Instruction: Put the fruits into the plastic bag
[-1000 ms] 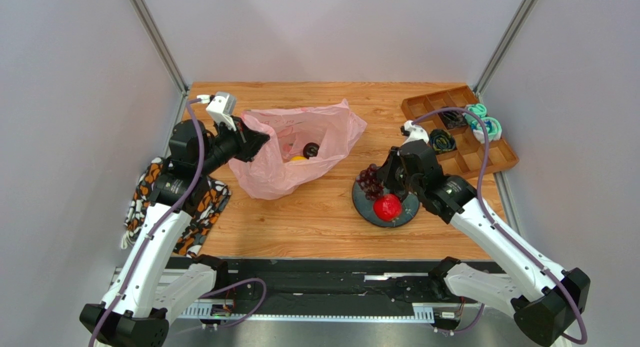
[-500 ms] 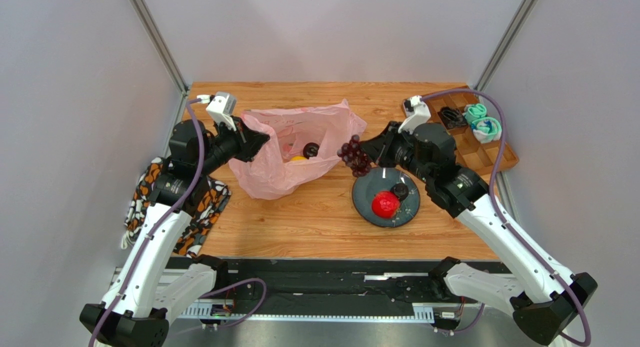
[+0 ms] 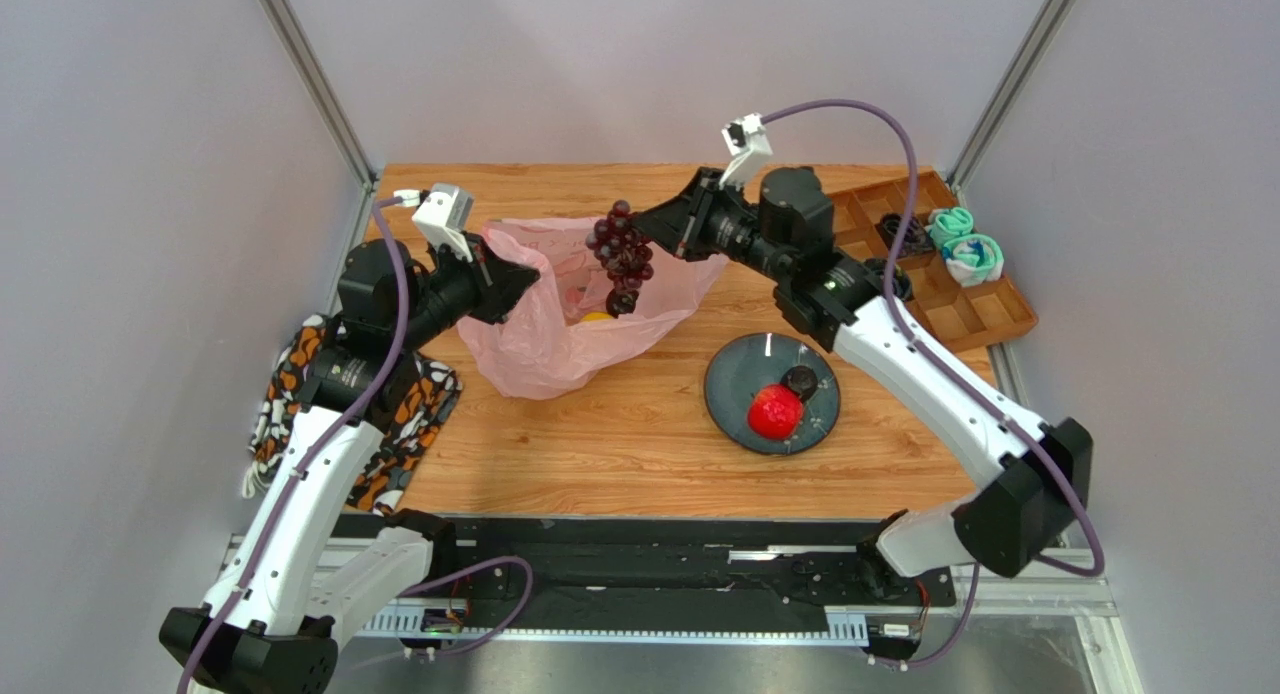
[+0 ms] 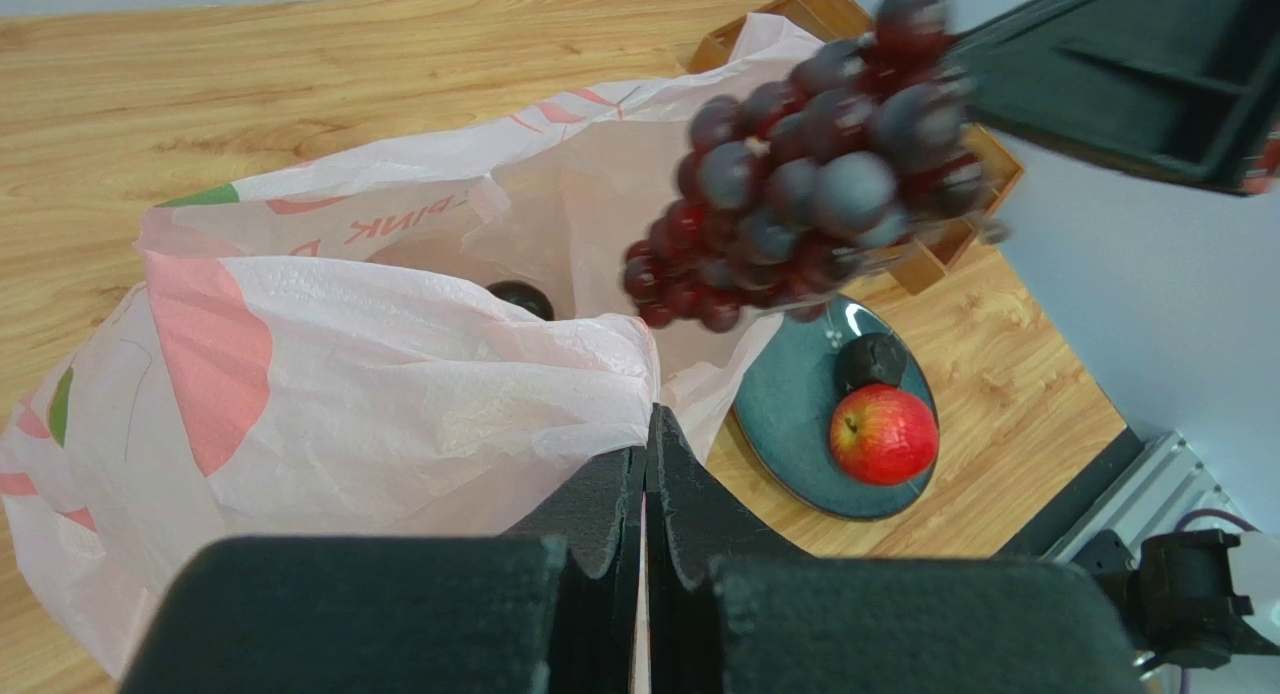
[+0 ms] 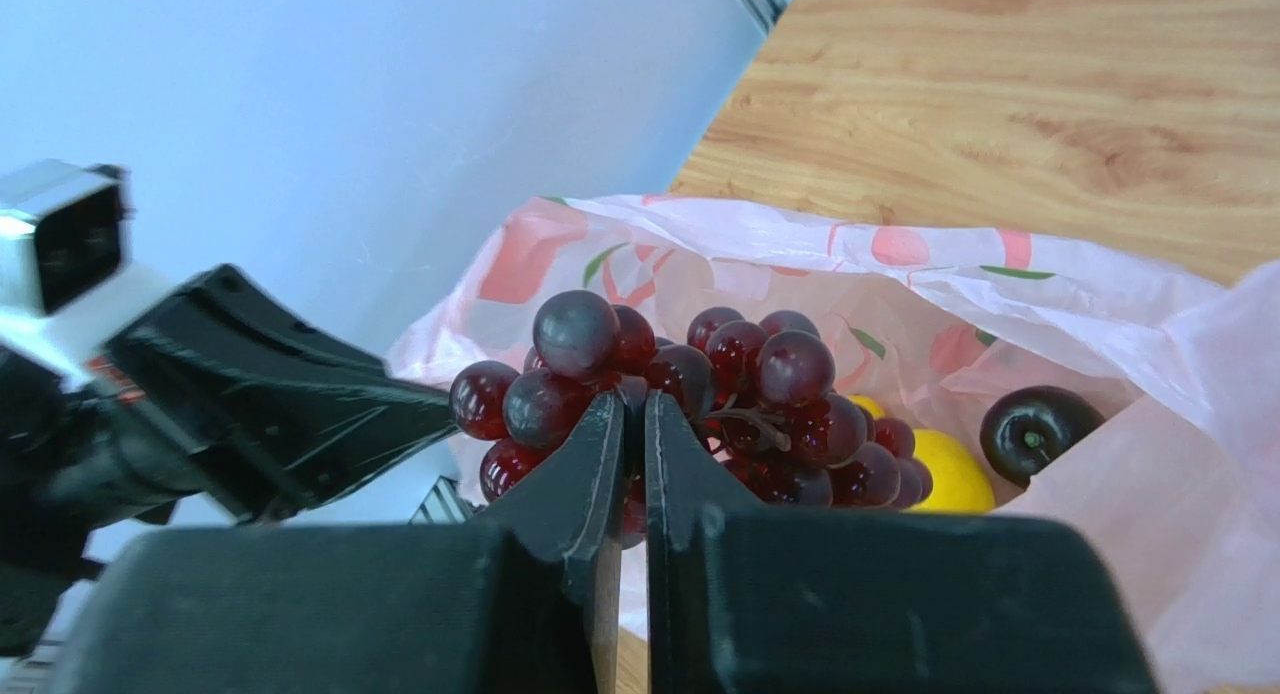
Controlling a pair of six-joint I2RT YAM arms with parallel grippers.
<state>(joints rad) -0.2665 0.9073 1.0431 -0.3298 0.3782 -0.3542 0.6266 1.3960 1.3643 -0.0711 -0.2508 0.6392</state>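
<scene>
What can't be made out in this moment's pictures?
- Top view: grapes and folds hide most of the bag's inside.
- Right wrist: the right gripper covers where the grapes are held.
- Left wrist: grapes blurred.
- Top view: tray contents too small; left arm covers part of the cloth.

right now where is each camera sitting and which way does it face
Top external: above and behind the bases, looking down on the table; both arms show.
Left wrist: faces across the plastic bag rim toward the grapes; its left gripper shows.
Right wrist: looks down into the plastic bag past the right gripper.
All share the grapes and plastic bag.
</scene>
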